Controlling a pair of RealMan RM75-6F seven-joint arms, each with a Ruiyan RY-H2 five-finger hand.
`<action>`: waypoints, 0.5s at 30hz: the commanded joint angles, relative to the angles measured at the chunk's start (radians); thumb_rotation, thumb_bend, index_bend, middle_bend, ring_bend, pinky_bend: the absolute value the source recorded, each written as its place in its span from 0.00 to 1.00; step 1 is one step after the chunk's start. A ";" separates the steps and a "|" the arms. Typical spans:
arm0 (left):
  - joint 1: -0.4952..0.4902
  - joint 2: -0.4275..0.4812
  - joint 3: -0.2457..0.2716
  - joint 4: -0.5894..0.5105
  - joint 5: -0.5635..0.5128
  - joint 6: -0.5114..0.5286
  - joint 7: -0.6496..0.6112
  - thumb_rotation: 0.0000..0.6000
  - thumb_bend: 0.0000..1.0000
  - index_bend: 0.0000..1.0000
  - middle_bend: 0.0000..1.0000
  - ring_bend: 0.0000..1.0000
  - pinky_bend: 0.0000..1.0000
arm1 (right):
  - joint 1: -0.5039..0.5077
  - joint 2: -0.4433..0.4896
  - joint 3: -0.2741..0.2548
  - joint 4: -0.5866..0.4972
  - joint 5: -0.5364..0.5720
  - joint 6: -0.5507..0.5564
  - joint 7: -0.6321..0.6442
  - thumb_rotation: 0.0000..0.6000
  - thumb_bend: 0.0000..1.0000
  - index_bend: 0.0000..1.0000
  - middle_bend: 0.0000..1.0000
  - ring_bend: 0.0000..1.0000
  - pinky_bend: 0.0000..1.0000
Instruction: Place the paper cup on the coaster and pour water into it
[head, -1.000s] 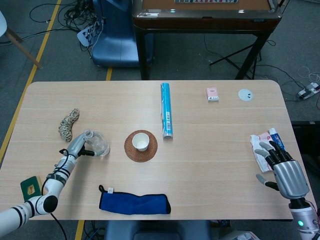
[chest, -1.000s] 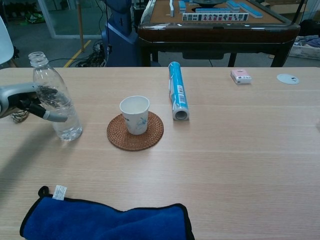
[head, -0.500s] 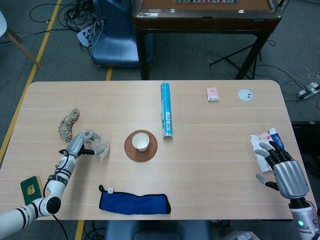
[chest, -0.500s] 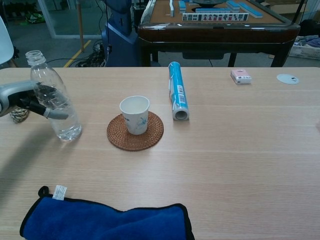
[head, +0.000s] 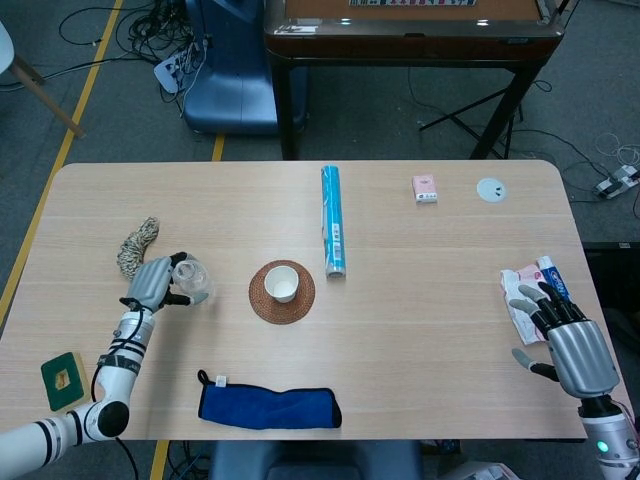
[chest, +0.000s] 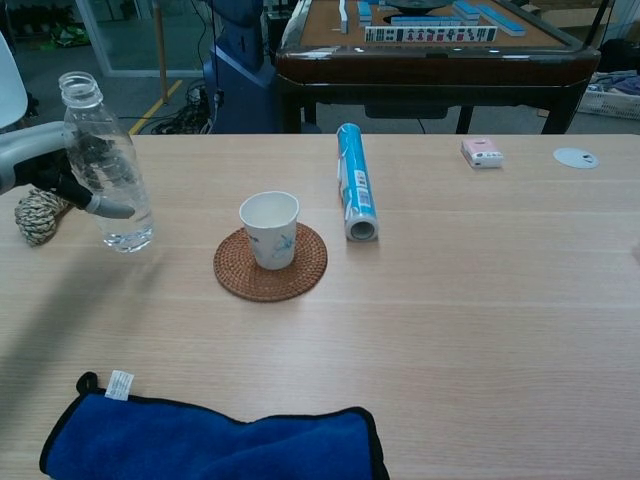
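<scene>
A white paper cup stands upright on the round woven coaster at the table's middle. Left of it a clear, uncapped water bottle is held upright off the table with a little water at its bottom. My left hand grips the bottle from its left side, fingers wrapped around its body. My right hand hangs open over the table's right edge, fingers spread, holding nothing; the chest view does not show it.
A blue-and-white roll lies right of the cup. A coil of rope sits behind the bottle. A blue cloth lies at the front edge. A pink box, a white disc and packets sit to the right.
My left hand has lifted the bottle a little. The cup, coaster and right hand have stayed put.
</scene>
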 joint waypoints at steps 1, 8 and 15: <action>-0.031 0.026 0.001 -0.093 -0.090 0.081 0.199 1.00 0.13 0.64 0.66 0.44 0.48 | 0.000 0.001 0.000 -0.001 0.000 0.000 0.001 1.00 0.01 0.30 0.20 0.11 0.32; -0.092 0.006 -0.021 -0.158 -0.265 0.198 0.473 1.00 0.13 0.65 0.69 0.46 0.51 | -0.002 0.004 0.000 -0.002 -0.002 0.002 0.004 1.00 0.01 0.30 0.20 0.11 0.32; -0.144 -0.027 -0.044 -0.178 -0.394 0.293 0.636 1.00 0.13 0.66 0.70 0.46 0.51 | -0.002 0.007 0.001 -0.003 0.002 -0.003 0.009 1.00 0.01 0.30 0.20 0.11 0.32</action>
